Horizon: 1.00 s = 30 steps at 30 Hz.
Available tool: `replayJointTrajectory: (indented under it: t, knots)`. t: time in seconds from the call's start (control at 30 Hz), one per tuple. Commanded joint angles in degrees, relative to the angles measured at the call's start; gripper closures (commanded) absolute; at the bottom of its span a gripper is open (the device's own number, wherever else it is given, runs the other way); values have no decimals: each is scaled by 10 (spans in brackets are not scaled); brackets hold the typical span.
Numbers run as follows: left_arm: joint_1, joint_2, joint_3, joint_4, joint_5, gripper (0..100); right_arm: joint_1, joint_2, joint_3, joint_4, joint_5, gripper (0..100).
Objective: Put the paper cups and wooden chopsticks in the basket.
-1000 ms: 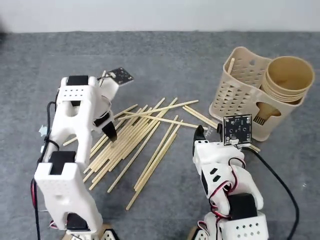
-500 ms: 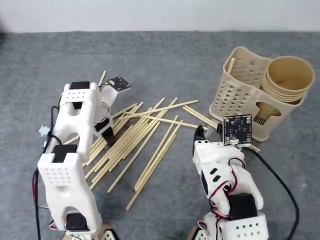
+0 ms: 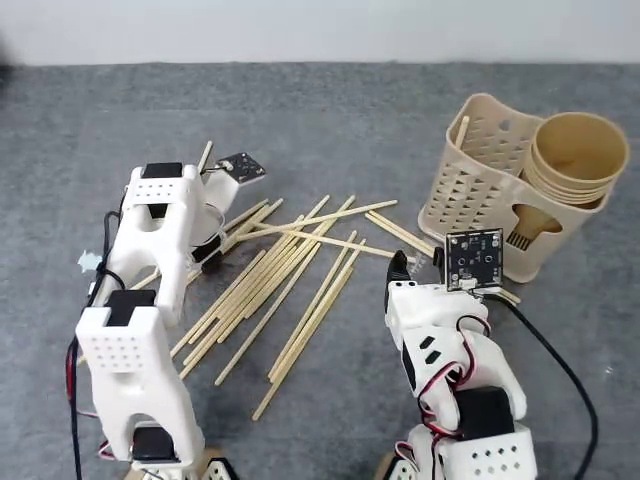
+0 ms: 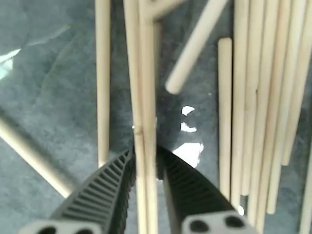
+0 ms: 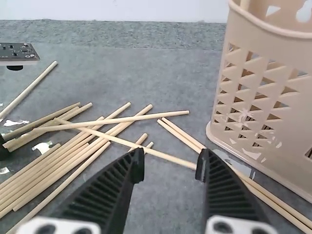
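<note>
Several wooden chopsticks (image 3: 285, 275) lie scattered on the grey mat left of centre. My left gripper (image 3: 205, 252) is down on the pile's left side. Its wrist view shows the gripper (image 4: 145, 155) shut on two chopsticks (image 4: 145, 97) lying side by side between the fingers. My right gripper (image 5: 170, 158) stands open and holds nothing, just short of the chopsticks (image 5: 122, 119) nearest the basket (image 5: 263, 97). The beige slotted basket (image 3: 470, 190) stands at the right. A stack of paper cups (image 3: 580, 150) sits in its right part and one chopstick (image 3: 461, 130) in its left part.
Two chopsticks (image 5: 253, 187) run along the basket's foot, close to the right gripper. The left arm's camera board (image 5: 17, 51) hangs over the far side of the pile. Bare grey mat (image 3: 350, 130) lies behind the pile and the basket.
The left arm has swung back and dropped onto the pile, and its black finger has closed in on the chopsticks. The right arm, basket and cups have not moved.
</note>
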<state>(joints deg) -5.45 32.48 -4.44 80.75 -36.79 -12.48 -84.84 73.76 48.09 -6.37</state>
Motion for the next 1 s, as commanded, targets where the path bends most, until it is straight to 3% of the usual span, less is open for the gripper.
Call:
replayJointTrajectory:
  t: [0.0, 0.33, 0.97]
  knots:
    - [12, -4, -22, 19, -4, 987, 0, -8, -4, -9, -3, 806]
    - [36, -21, -35, 55, 20, 987, 0, -8, -4, -7, -3, 806]
    - [40, -288, -38, 160, 23, 987, 0, -8, -4, -7, -3, 806]
